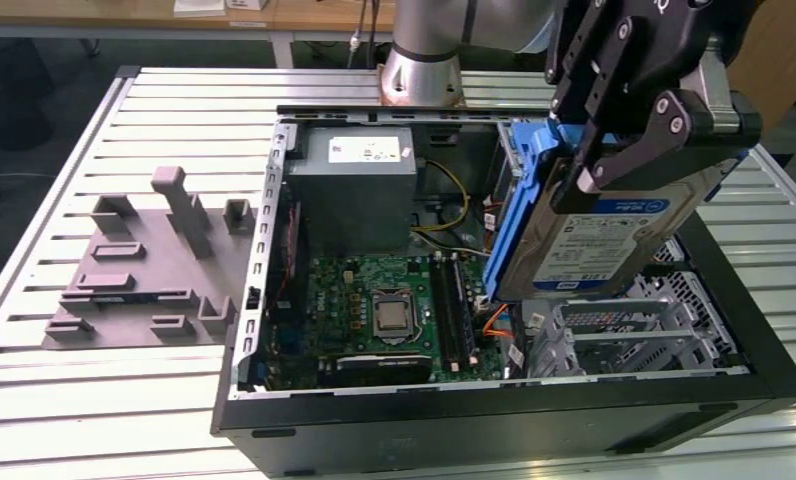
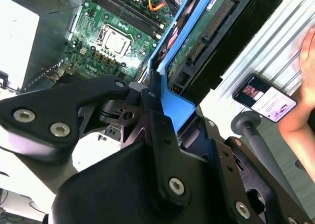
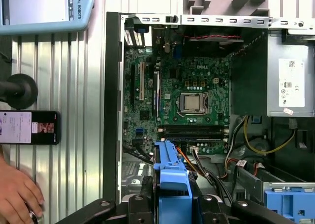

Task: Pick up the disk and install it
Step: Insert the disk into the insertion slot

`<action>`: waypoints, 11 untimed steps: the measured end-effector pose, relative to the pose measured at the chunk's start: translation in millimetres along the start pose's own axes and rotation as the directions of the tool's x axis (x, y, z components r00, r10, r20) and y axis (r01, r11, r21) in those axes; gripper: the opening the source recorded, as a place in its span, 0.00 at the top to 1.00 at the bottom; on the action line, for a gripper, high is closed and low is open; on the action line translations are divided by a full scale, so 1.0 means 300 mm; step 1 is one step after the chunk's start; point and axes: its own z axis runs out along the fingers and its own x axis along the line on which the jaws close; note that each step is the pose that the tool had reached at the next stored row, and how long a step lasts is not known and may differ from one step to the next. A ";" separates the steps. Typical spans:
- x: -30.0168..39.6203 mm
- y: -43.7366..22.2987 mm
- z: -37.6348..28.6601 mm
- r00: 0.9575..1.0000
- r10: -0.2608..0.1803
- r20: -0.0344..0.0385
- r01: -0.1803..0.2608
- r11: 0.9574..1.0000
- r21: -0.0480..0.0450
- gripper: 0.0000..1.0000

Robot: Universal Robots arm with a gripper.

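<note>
While the gripper (image 1: pixel 609 160) clamps the disk (image 1: pixel 612 235) by its blue bracket (image 1: pixel 521 215) and carries it edge-down above the open computer case (image 1: pixel 505 420), the step in hand looks like lowering the drive toward the metal drive cage (image 1: pixel 638 330) at the exterior view's right end of the case. Doing it well, as I judge it, means keeping the disk square to that cage, coming down slowly, and steering clear of the loose orange and yellow cables (image 3: pixel 251 135) that run beside the bay, since a tilted bracket could catch on the sheet-metal edges. The drive is a flat silver slab with a white-and-blue label, rigid and smooth; its bracket is glossy moulded plastic that probably flexes a little under the fingers. In the second wrist view the black jointed fingers (image 2: pixel 157 150) close on the blue frame, with the drive's green underside and connector edge (image 2: pixel 206 37) pointing away toward the case. Inside the case lie the green main board (image 3: pixel 182 101) with its square silver processor (image 3: pixel 193 102), and a grey power box (image 1: pixel 351 190) with a white sticker. Everything stands on a ribbed metal table (image 1: pixel 51 400), where a grey moulded fixture (image 1: pixel 145 260) sits right beside the case. A phone (image 3: pixel 29 128) and a person's hand (image 3: pixel 17 194) rest on the table just outside the case.
</note>
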 end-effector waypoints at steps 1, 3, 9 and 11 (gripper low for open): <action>0.000 0.000 0.000 1.000 0.000 0.000 0.000 1.000 0.000 0.64; 0.000 0.000 0.001 1.000 0.000 0.000 0.000 1.000 0.000 0.64; 0.000 -0.013 0.007 1.000 0.000 0.000 0.000 1.000 0.000 0.64; 0.001 -0.018 0.012 1.000 0.000 0.000 0.000 1.000 0.000 0.64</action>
